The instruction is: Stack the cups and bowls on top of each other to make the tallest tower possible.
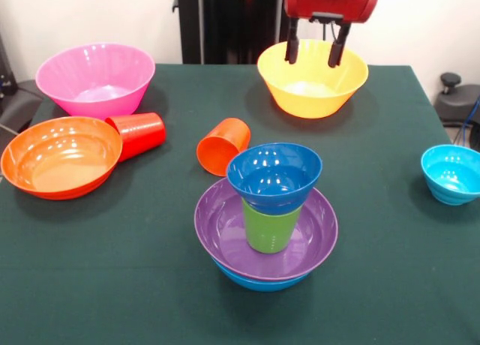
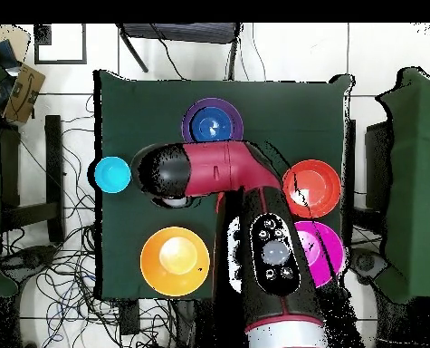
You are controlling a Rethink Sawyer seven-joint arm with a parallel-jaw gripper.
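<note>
Front view, L to R: a big glossy pink plastic bowl (image 1: 95, 78) sits upright at the far-left of the dark green table (image 1: 390, 285). In front of it is a wide glossy orange plastic bowl (image 1: 60, 156), upright, w/ a red plastic tumbler (image 1: 139, 134) lying on its side, touching or nearly touching the bowl's rim. Next, an orange plastic tumbler (image 1: 223, 145) lies on its side, mouth toward the camera-left.

Centre-near is the tower (image 1: 268, 214): a blue bowl (image 1: 259, 280) at the bottom, barely showing, a large purple plastic bowl (image 1: 266, 232) nested in it, a lime green tumbler (image 1: 270, 226) standing in the purple one, and a small dark blue bowl (image 1: 274, 176) seated upright on the cup.

Far centre-right, a large yellow plastic bowl (image 1: 313, 79) sits upright; the red-bodied gripper (image 1: 316, 54) hangs on the near side of it, its two black fingers spread apart and holding nothing, tips high above the table. A small cyan ribbed bowl (image 1: 451, 172) stands near the right edge.
</note>
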